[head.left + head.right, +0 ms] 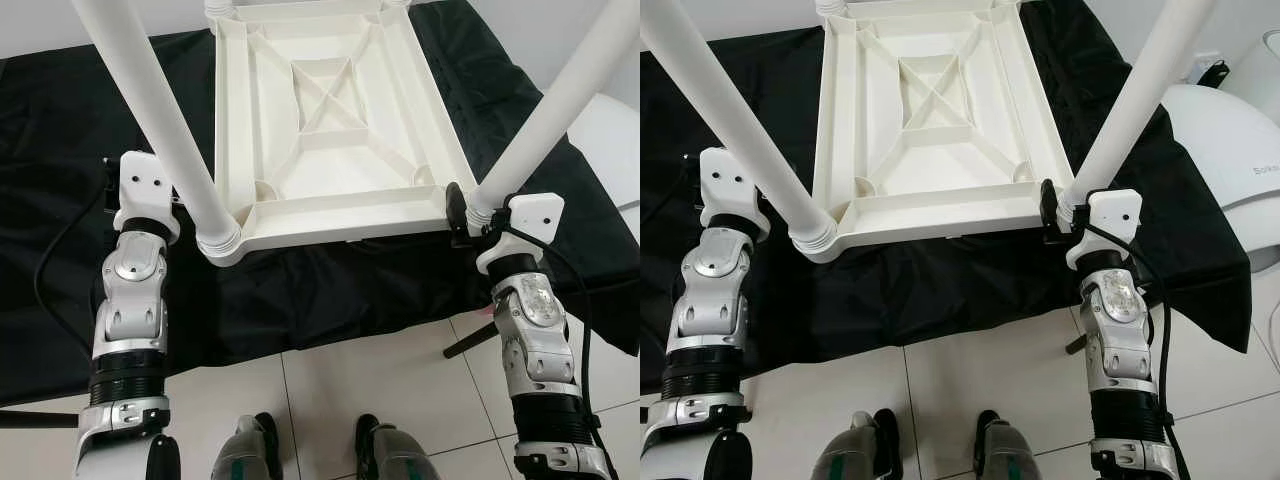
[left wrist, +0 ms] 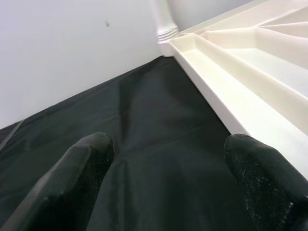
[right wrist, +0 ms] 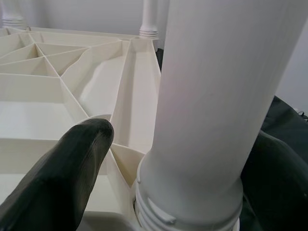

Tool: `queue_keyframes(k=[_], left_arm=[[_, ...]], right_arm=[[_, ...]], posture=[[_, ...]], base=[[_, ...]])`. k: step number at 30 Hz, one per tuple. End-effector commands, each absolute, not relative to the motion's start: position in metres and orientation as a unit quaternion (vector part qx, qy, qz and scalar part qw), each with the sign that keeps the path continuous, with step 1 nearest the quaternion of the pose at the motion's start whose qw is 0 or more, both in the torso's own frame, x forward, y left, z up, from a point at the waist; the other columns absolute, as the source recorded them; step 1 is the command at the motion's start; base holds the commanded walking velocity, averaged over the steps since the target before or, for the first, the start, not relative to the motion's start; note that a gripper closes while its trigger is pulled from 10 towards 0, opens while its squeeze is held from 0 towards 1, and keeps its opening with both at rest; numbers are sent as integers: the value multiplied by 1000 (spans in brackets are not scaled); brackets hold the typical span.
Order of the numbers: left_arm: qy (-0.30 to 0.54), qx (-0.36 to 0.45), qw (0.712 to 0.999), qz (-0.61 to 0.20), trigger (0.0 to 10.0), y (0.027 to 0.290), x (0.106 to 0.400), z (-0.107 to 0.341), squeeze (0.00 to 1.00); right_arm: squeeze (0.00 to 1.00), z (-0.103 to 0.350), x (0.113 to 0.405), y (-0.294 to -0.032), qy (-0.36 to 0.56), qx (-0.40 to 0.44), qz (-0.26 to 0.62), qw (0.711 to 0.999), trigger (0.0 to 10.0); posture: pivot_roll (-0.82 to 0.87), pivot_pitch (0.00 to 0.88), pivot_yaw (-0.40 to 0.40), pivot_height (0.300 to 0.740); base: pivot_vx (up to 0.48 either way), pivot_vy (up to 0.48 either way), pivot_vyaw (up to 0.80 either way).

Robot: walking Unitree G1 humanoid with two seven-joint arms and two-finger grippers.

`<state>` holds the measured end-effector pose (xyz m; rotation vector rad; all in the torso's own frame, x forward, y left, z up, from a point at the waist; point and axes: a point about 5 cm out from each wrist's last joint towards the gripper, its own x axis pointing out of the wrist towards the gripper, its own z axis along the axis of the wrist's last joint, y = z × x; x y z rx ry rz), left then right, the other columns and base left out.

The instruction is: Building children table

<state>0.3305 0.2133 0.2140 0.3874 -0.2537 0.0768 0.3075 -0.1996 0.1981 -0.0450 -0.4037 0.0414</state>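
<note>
All four legs appearing seated in upturned tabletop [image 1: 330,120]; right gripper [image 3: 168,192] is open around near-right leg [image 1: 560,100], left gripper [image 2: 168,159] is idling agape, flipping remaining.

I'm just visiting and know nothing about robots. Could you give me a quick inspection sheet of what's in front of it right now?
Surface: black cloth over a platform.
Job's things: white tabletop lying upside down, legs standing in its corners.
Clutter: nothing seen.
Grippers: right gripper around the near right leg at its base; left gripper open over the cloth beside the tabletop.
Cables: black cable along the left arm.
Surroundings: tiled floor, white appliance to the right.
</note>
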Motion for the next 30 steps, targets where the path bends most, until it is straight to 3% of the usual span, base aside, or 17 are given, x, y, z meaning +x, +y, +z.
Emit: queue_keyframes(k=[1,6,11,30], left_arm=[[-118,184,976,-14,10000,210,328,208,0],[-127,155,979,-32,10000,224,325,209,0],[-127,174,974,-69,10000,221,324,208,0],[-130,181,972,-79,10000,214,330,211,0]], right_arm=[[0,191,307,-200,-183,-22,23,983,10000],[0,190,308,-200,-181,-24,25,983,10000],[0,187,309,-202,-175,-26,26,984,10000],[0,196,313,-215,-173,-40,28,984,10000]], posture=[[-78,264,33,740],[-80,260,31,740],[-80,259,31,740],[-96,279,29,740]], base=[[0,0,0],[0,0,0],[0,0,0],[0,0,0]])
